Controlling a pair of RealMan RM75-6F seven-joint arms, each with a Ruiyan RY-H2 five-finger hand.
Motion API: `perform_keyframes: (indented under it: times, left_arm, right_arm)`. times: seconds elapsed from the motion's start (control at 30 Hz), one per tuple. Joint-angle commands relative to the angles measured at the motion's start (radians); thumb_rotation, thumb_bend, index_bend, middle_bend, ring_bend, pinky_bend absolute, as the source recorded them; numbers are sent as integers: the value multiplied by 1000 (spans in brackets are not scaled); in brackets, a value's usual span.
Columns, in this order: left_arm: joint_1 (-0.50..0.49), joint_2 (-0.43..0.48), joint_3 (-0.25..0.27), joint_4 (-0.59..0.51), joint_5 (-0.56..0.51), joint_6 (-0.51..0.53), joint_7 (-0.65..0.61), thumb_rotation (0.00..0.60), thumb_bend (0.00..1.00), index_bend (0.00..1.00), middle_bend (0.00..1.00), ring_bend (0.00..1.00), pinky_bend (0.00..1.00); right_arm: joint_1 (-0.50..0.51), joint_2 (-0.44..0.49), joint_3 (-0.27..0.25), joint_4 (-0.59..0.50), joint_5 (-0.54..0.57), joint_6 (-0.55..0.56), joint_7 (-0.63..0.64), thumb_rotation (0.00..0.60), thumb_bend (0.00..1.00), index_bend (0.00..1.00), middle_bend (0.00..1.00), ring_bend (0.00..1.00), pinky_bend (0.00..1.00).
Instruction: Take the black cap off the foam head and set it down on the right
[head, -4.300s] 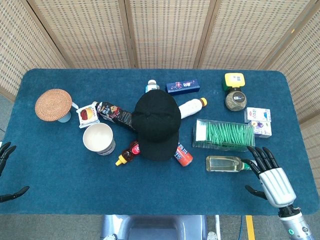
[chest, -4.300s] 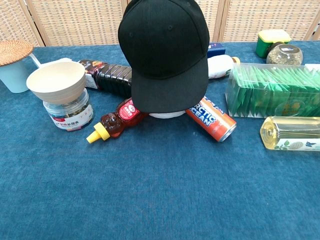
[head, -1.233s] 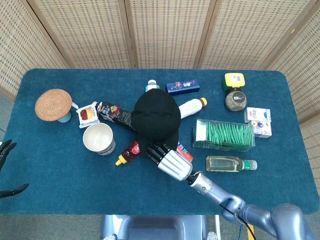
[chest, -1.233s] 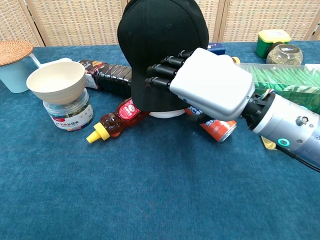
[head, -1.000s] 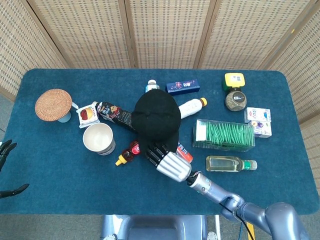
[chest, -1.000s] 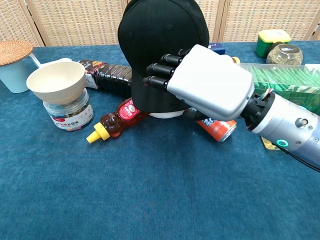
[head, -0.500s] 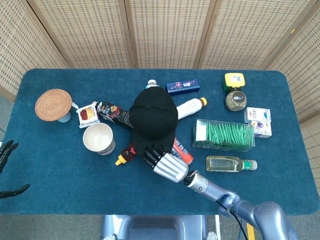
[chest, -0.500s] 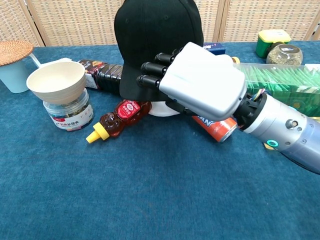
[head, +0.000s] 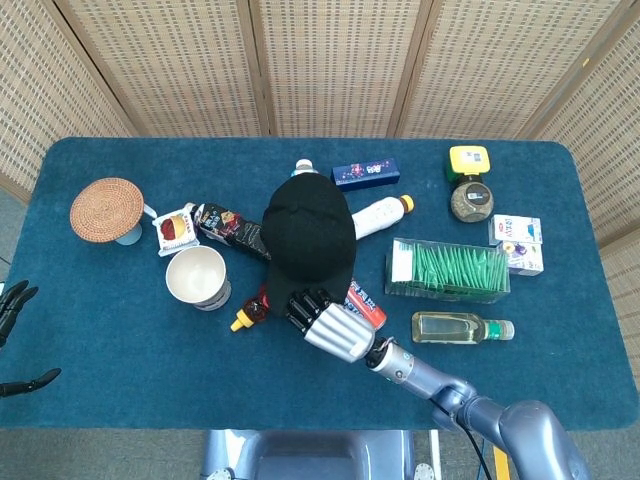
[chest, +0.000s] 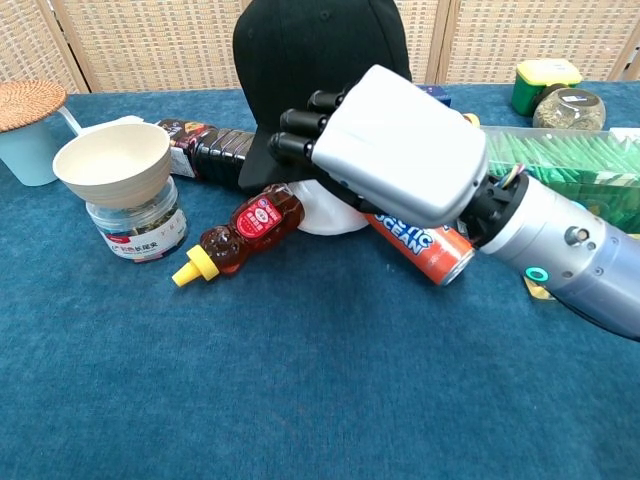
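Black cap (chest: 320, 60): on foam head (chest: 325, 208), brim pinched by right hand (chest: 395, 145) (fingers curled over its edge). Honey bottle (chest: 240, 235) just below-left of hand, on tabletop (chest: 300, 400).

The orange can (chest: 421, 243) lying on its side beside the foam head reads "OCEAN" in blue and white letters. The jar (chest: 135, 230) under the bowl has a label with red marks too small to read. Print on the other bottles and boxes cannot be made out.
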Motion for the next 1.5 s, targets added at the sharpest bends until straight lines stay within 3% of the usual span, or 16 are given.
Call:
perform_keyframes:
  times: [0.03,0.27,0.5,1.5]
  left_arm:
    - [0,0,0,-1,0,-1,0,600,111,0,0,0,34]
    - [-2,0,1,0,1,-4,-1,600,112,0,0,0,34]
    - [-1,4,2,2,2,-3,-10,600,111,0,0,0,34]
    - [1,10,10,10,14,1,-32,600,111,0,0,0,34]
  right_arm:
    - [11,-1,4,7,4,15,17,600,747,461,497,577,758]
    - [55,5,26,29,20,38,66,600,722,580,620,681,842]
    - [105,16,67,19,56,29,71,600,733,638,686,724,889]
    - [226,159,167,-200,133,-46,-79,600,731,660,705,762,932]
